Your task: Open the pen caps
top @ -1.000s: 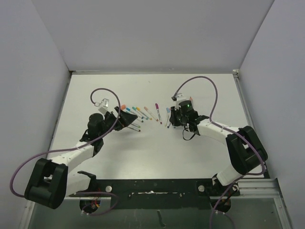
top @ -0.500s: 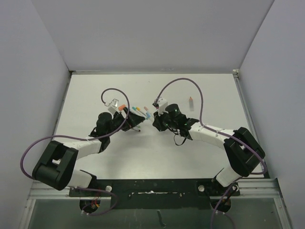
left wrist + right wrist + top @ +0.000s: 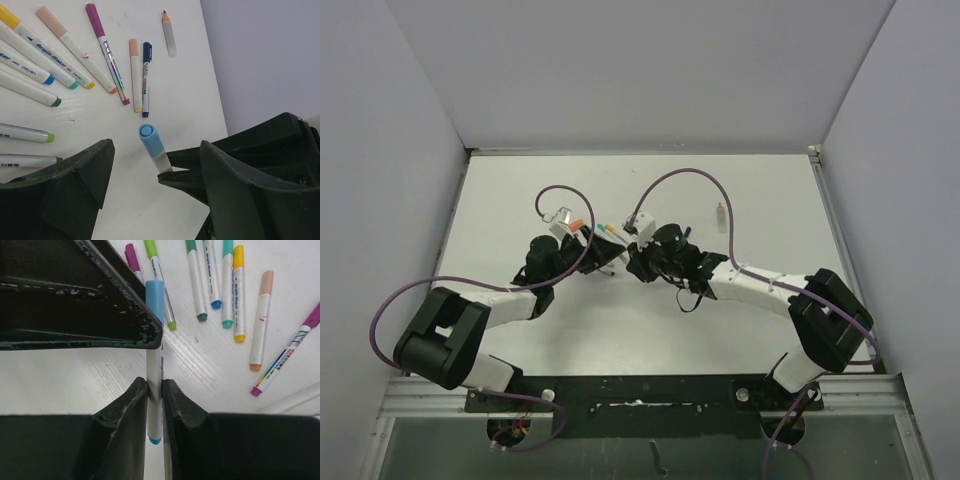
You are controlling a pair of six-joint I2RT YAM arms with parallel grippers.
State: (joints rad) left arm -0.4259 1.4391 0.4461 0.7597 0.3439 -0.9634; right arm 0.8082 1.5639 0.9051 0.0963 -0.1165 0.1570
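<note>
Two grippers meet above the counter [image 3: 520, 200]; in the top view the left gripper [image 3: 156, 152] lies at 9 o'clock of the right gripper [image 3: 155, 390].

Right gripper: closed tight on the white barrel of one pen [image 3: 154, 405], low on its length.

Left gripper: jaws part open, one on each side of the light blue cap [image 3: 151, 139], with nothing gripped. The left wrist view shows a gap on both sides.

The cap sits on the pen end away from the right gripper, so the left arm is nearer. In the right wrist view the pen's long axis runs 6 to 12 o'clock, cap at 12.

Judgement: the left jaws must squeeze across the cap, then pull straight along that axis.

Beyond, toward 11 o'clock in the left wrist view, the other pens [image 3: 106, 50] lie loose on the counter.
</note>
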